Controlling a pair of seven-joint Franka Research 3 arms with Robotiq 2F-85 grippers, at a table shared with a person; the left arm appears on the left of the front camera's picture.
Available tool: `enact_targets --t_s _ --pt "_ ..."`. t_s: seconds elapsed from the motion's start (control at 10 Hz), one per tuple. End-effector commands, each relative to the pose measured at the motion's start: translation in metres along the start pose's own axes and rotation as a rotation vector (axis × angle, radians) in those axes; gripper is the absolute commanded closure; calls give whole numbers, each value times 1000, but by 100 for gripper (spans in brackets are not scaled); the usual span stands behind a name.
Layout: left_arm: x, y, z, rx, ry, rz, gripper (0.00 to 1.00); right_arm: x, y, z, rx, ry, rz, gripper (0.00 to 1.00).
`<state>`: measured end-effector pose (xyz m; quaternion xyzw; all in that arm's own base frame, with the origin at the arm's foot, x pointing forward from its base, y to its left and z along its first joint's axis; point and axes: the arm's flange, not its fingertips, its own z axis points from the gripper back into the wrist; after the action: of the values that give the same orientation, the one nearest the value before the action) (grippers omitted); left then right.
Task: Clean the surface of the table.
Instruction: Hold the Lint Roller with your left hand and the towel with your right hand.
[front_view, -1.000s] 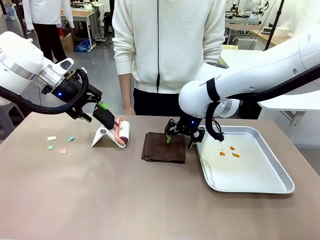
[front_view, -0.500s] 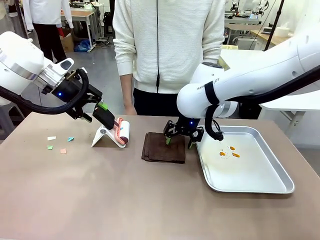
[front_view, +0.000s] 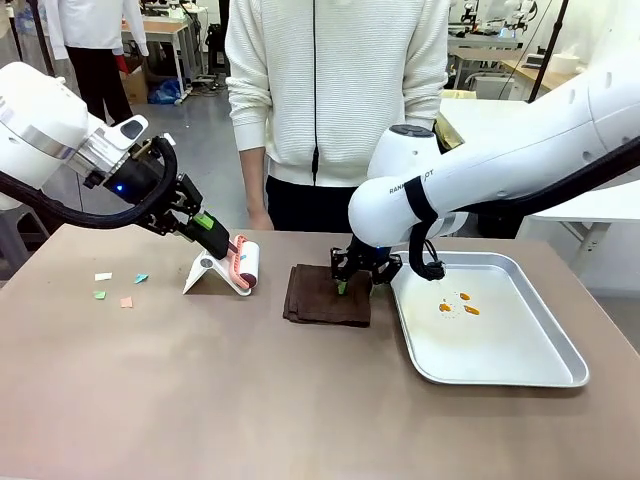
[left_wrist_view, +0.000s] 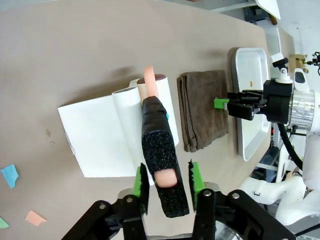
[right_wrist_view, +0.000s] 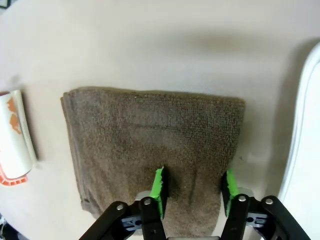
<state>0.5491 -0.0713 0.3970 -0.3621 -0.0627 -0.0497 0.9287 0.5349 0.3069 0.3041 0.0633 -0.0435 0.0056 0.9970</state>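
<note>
The table, brownish-taupe, spans the whole lower frame of the front view; one person stands at its far edge. Left gripper, upper left of centre: pads closing on either side of the black foam handle of the lint roller, not yet a firm pinch as the left wrist view shows it. The drum sits in its white stand, not yet lifted. Right gripper, centre frame: tips planted on the right-hand part of the folded brown cloth, jaws drawn partway in with towelling between the pads. Whether a fold is actually caught, I cannot tell. The metal tray lies just right of the cloth, with a small cluster of orange smears inside. The debris on the tabletop is paper scraps at mid-left: white, teal, green, pink. The relation that matters: the scraps lie to the left of the roller, well apart from the cloth, on the left arm's side, so that arm is the nearer. The handle's long axis slants up-left toward it. My reading is that the roller must come off the stand and travel leftward. Count: one roller, one stand, one cloth, one tray, four scraps.
</note>
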Motion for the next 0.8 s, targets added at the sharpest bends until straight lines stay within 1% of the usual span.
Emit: enact_targets --t_s 0.0,0.1,0.7 --pt "1 -3 0 -13 -18 -21 96 -2 8 -7 -46 -37 -21 100" --pt "1 -3 0 -12 -20 -20 100 -2 7 -7 -49 -36 -18 100" --pt "-1 -5 1 -17 -20 -26 100 -3 6 -10 -43 -18 -20 100"
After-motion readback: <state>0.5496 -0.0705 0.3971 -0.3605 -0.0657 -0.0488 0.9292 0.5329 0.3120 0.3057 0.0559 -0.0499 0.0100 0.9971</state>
